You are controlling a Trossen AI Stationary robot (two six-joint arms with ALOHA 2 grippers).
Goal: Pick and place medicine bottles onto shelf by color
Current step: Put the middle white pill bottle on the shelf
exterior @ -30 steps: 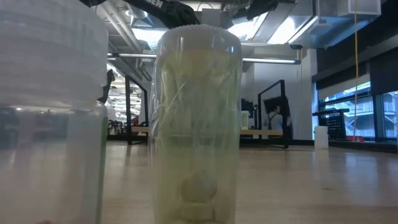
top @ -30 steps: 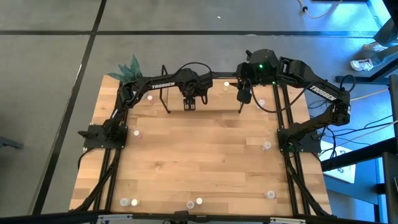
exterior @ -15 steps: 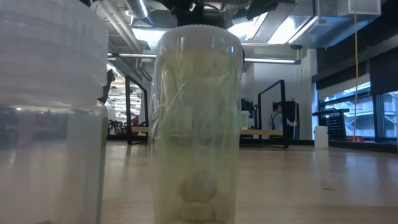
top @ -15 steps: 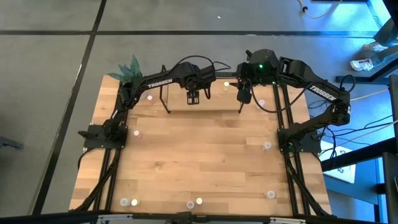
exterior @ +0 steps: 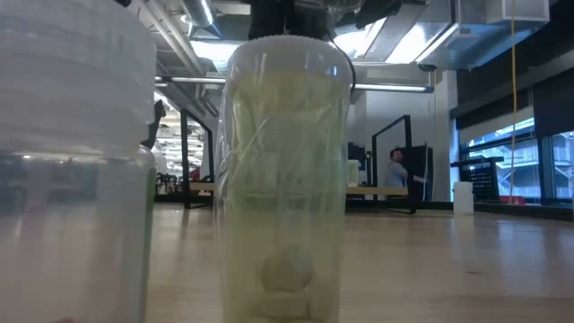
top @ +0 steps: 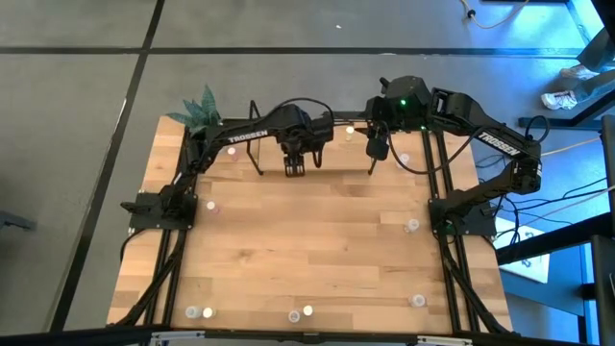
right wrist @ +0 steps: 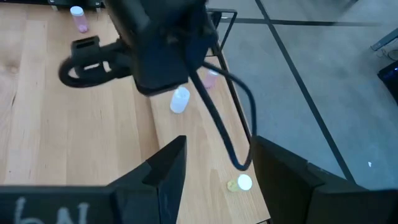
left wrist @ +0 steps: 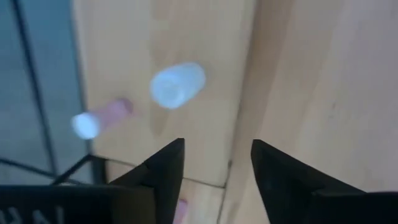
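High view: the left tool (top: 294, 170) hangs over the shelf (top: 336, 154) at the table's (top: 307, 250) far edge, fingers apart and empty. Just beside it, the right tool (top: 377, 150) hovers, also parted and empty. Medicine bottles (top: 412, 226) stand scattered across the table; a white-topped bottle (left wrist: 177, 85) rests upright on the shelf.
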